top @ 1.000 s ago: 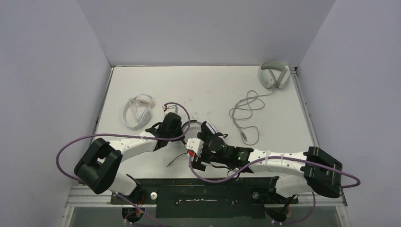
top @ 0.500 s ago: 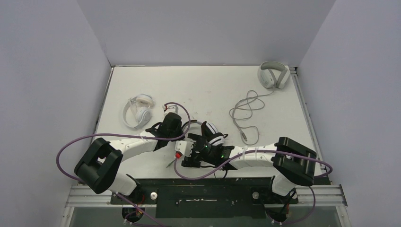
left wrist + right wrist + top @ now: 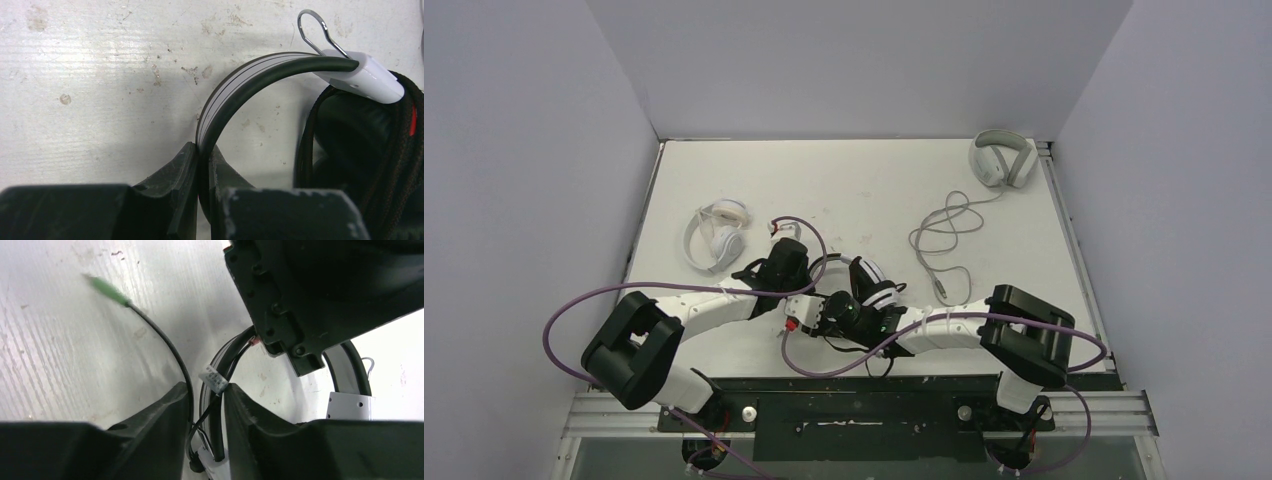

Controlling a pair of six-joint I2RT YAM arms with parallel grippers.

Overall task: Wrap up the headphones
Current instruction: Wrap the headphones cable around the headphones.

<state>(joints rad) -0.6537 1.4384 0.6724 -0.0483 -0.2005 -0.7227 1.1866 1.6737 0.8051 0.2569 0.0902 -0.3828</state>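
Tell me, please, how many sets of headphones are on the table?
3: a small white pair at the left, a black-and-white headset at the near middle, and a light grey pair in the far right corner.

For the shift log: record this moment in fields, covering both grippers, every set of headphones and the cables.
left gripper: shut on the headband of the black-and-white headset
right gripper: jaws narrow around the black cable; grip not certain
cable plug: green, lying free on the table
white on-ear pair: left side of the table, no gripper on it
grey over-ear pair: far right corner, grey cable loose
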